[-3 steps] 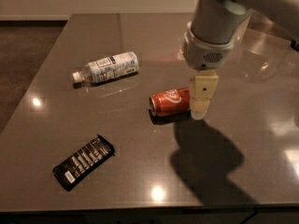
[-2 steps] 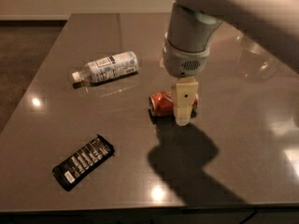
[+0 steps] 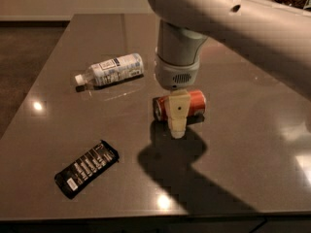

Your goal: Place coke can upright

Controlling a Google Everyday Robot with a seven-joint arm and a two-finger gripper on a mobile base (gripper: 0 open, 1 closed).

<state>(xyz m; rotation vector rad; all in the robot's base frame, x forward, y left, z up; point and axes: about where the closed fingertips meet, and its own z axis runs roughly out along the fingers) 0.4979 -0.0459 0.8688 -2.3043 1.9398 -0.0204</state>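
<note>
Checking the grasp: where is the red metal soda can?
In the camera view, the red metal soda can lies on its side near the centre, right of the clear plastic bottle, under the end effector.

No text readable, bottle label (image 3: 112, 68) print indecipherable, coke can (image 3: 194, 103) partly behind hand (image 3: 178, 126), black packet (image 3: 86, 169) marks illegible

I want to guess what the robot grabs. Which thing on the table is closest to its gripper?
The red coke can, lying right at the gripper; the clear bottle and black packet lie farther left.
</note>
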